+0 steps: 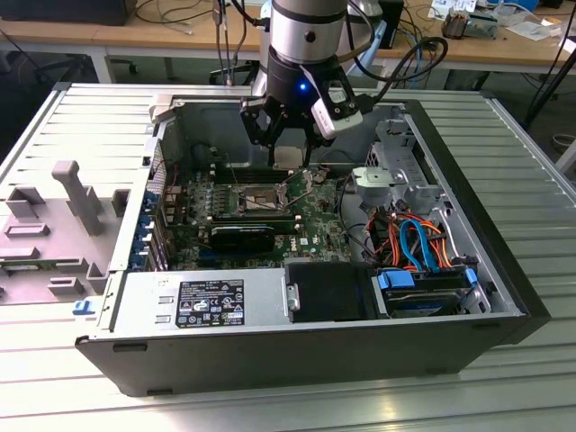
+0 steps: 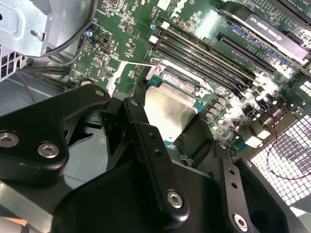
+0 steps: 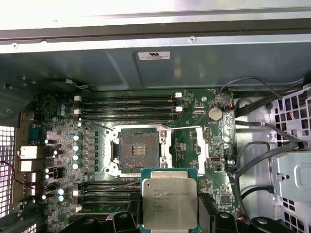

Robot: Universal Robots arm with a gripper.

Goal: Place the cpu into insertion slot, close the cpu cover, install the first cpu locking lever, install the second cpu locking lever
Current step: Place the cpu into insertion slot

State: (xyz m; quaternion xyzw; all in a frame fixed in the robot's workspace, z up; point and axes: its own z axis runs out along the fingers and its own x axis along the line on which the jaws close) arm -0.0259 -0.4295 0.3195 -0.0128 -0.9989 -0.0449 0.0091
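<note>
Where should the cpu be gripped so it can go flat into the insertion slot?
By two opposite thin edges, coming down from above its metal top. The cpu is a flat square plate, so only the sides offer purchase, and its underside must stay free to meet the insertion slot. The gripper holds it that way now, over the board.

Colleague: From where does the exterior view look?

Me: From high and some way off. I look down at a slant into the open computer case (image 1: 270,355), with the arm (image 1: 306,36) at its far side.

Colleague: And the wrist cameras?

Me: Both sit close by the gripper (image 1: 290,155). The first wrist view faces the green board (image 3: 214,145) almost squarely, rather near. The second wrist view looks along the black fingers (image 2: 150,155), very near and tilted.

Colleague: What do they share?

Me: In both wrist views I see the cpu (image 3: 169,203) (image 2: 167,109) and the memory slots (image 3: 126,104) (image 2: 204,53). The board is in all three.
</note>
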